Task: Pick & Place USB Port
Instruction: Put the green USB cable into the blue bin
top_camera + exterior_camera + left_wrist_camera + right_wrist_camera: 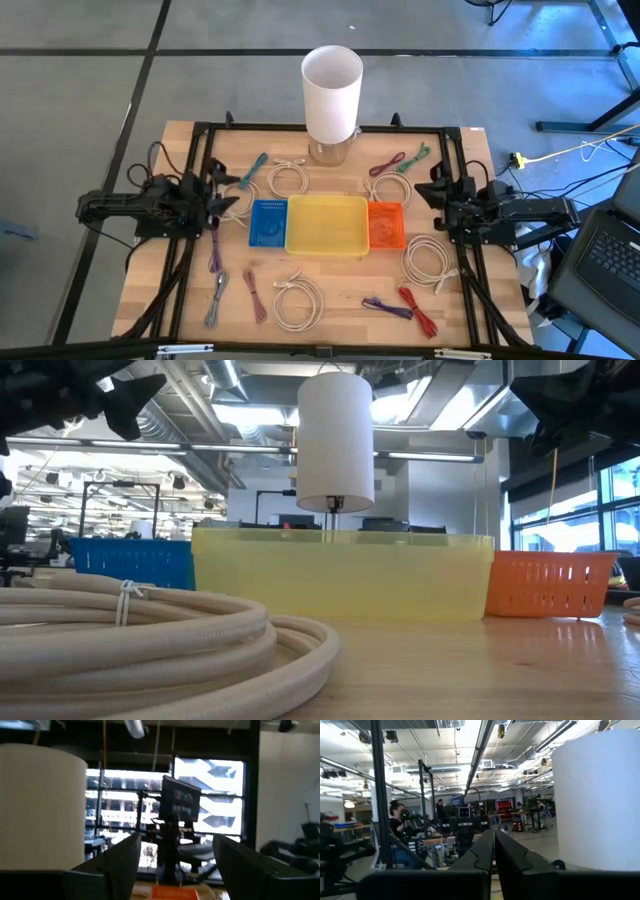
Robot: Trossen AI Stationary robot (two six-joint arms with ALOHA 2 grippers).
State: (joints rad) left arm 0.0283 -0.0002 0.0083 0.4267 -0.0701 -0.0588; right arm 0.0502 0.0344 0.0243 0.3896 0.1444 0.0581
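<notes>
Several short coloured cable bundles lie flat on the wooden table [330,280]: teal [253,170], purple [214,250], maroon [387,163], green [418,157], red [418,310]. White coiled cables [298,300] [428,262] lie among them. Which of these is the USB port, I cannot tell. A blue basket [268,222], a yellow bin [326,224] and an orange basket [386,225] stand in a row at the centre. My left gripper [225,200] [175,870] hovers open at the left side. My right gripper [425,195] [494,855] hovers shut at the right side. Both are raised and touch nothing.
A tall white cylinder [332,92] stands on a stand at the table's far edge, behind the yellow bin [340,575]. A black frame [200,150] rings the table. In the low view a white coil [150,630] lies close in front. People sit in the room beyond the table.
</notes>
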